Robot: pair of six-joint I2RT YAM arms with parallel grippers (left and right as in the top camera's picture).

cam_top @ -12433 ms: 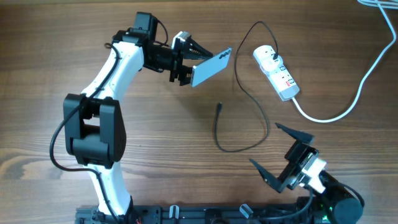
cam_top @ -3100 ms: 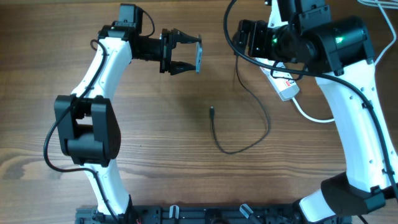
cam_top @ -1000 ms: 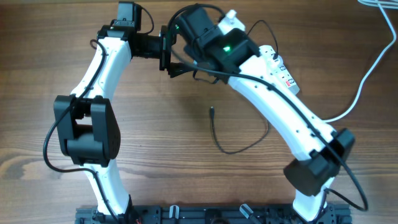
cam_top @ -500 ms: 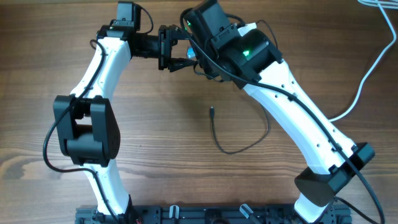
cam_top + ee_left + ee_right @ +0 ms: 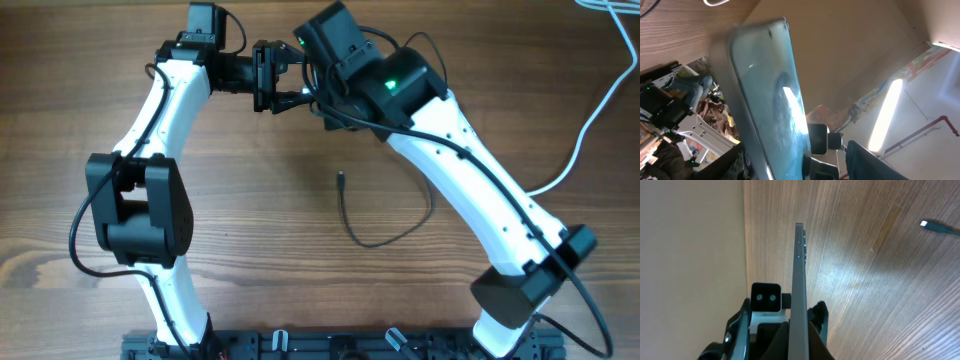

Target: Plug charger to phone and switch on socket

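Note:
The phone (image 5: 800,270) is held up in the air, edge-on in the right wrist view, and my right gripper (image 5: 800,325) is shut on its lower end. In the left wrist view its cyan screen (image 5: 770,100) slants between the jaws of my left gripper (image 5: 797,160). That gripper is open: one finger (image 5: 732,162) is at the phone's edge and the other stands apart. From overhead, my left gripper (image 5: 285,75) meets the right wrist and the phone is hidden. The charger's tip (image 5: 341,180) lies free on the table, also seen as a connector (image 5: 925,224). The socket is hidden under my right arm.
The charger's black cable (image 5: 385,238) loops across the middle of the wooden table (image 5: 250,250). A thick white cord (image 5: 590,120) runs along the right side. My right arm (image 5: 470,170) stretches diagonally over the table's right half.
My right arm swung from the table's right side over to the phone and closed on it. The left jaws, spread wide a second ago, have narrowed around the phone.

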